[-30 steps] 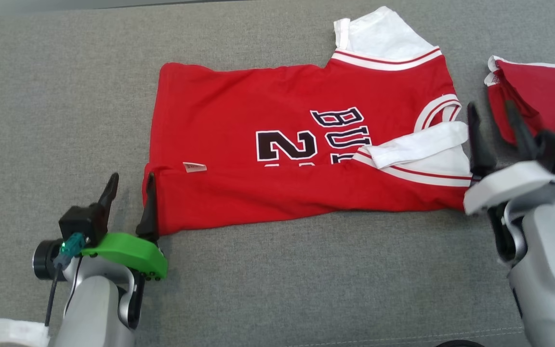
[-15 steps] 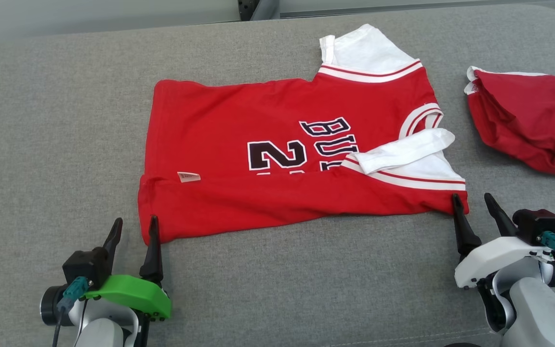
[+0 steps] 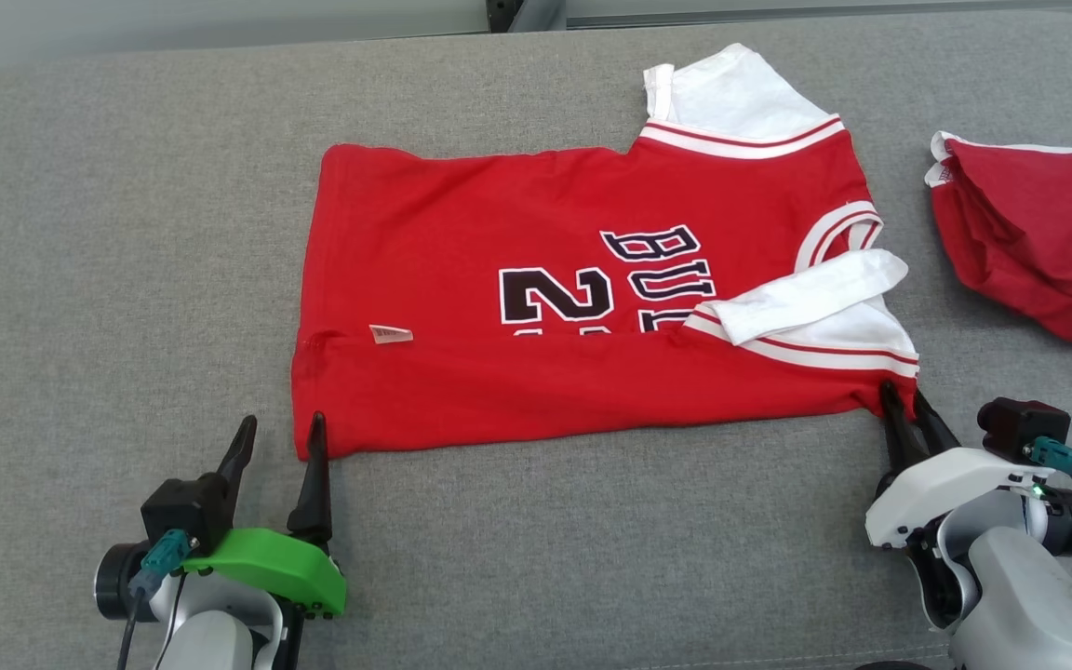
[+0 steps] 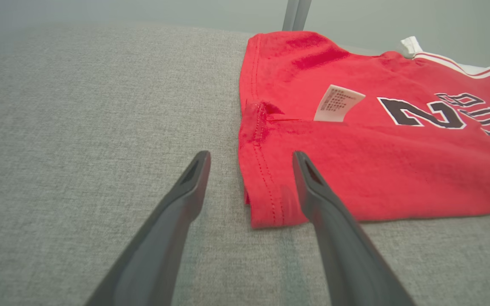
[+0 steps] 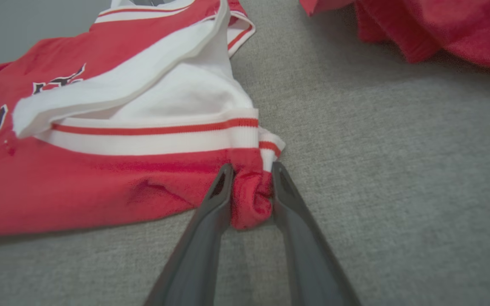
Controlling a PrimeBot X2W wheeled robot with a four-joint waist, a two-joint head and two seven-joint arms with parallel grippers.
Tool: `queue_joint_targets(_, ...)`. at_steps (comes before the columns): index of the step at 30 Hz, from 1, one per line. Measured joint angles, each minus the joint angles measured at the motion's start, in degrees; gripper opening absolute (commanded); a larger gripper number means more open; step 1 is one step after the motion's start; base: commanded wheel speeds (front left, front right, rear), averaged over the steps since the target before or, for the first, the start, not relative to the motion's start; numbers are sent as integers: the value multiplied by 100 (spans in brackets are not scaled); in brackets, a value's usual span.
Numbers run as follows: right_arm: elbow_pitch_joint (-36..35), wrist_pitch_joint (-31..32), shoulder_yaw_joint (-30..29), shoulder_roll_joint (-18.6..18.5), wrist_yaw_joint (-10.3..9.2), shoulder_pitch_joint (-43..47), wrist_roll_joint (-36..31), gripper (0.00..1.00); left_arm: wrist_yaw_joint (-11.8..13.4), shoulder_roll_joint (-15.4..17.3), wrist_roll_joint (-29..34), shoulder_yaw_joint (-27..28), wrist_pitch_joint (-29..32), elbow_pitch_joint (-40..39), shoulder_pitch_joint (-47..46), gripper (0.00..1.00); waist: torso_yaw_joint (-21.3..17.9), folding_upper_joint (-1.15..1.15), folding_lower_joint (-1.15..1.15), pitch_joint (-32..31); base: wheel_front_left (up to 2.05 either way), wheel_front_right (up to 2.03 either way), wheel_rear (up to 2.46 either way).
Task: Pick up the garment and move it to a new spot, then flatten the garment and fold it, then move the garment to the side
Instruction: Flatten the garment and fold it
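A red jersey with white sleeves and black lettering, the garment [image 3: 545,261], lies flat on the grey cushion, its near edge folded over onto itself. My left gripper [image 3: 282,423] is open at the near left corner. In the left wrist view the hem corner [image 4: 266,204] sits between the left gripper's [image 4: 250,157] spread fingers, low on the surface. My right gripper [image 3: 904,395] is shut on the near right corner, below the white striped sleeve. In the right wrist view red fabric [image 5: 251,199] is bunched between the right gripper's [image 5: 252,170] narrowed fingers.
A second crumpled red garment [image 3: 1038,233] lies at the far right, apart from the jersey, also seen as red folds [image 5: 419,25] in the right wrist view. The grey cushion [image 3: 108,233] spreads wide to the left and along the near edge.
The right gripper came down from beside the sleeve to the near right corner and closed on it. The left gripper drew back to the near left corner, still open. The camera shifted.
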Motion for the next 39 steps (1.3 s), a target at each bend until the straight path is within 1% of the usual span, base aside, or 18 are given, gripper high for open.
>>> queue_joint_targets(10, -236, 10, 34, -96, 1, 15, 113, 0, 0, 0, -181, -112, 0, 188, 4, 100, -53, 0, 0, -25, 0, 0, 0)
queue_joint_targets(14, -387, 19, 121, -118, 0, 15, 129, 0, 0, -2, -367, -230, 0, 293, -24, 100, -98, 0, 0, 19, 0, 0, 0)
queue_joint_targets(21, -577, 18, 258, -143, 0, -3, 131, 0, 0, -2, -543, -229, 0, 459, -183, 100, -154, 0, 0, 126, 0, 0, 0)
queue_joint_targets(22, -588, 18, 269, -144, 0, -10, 132, 0, 0, -2, -570, -243, 0, 504, -207, 56, -160, 0, 0, 138, 0, 0, 0)
queue_joint_targets(23, -601, 19, 278, -145, 0, -14, 137, 0, 0, -3, -637, -246, 0, 541, -219, 0, -164, 0, 0, 149, 0, 0, 0)
queue_joint_targets(32, -644, 19, 288, -143, 0, -48, 185, 0, 0, -7, -912, -348, 0, 799, -327, 0, -143, 0, 0, 156, 0, 0, 0)
queue_joint_targets(39, -586, 19, 168, -108, 0, 91, 287, 0, 0, 13, -900, -266, 0, 847, -163, 0, -128, 0, 0, -111, 0, 0, 0)
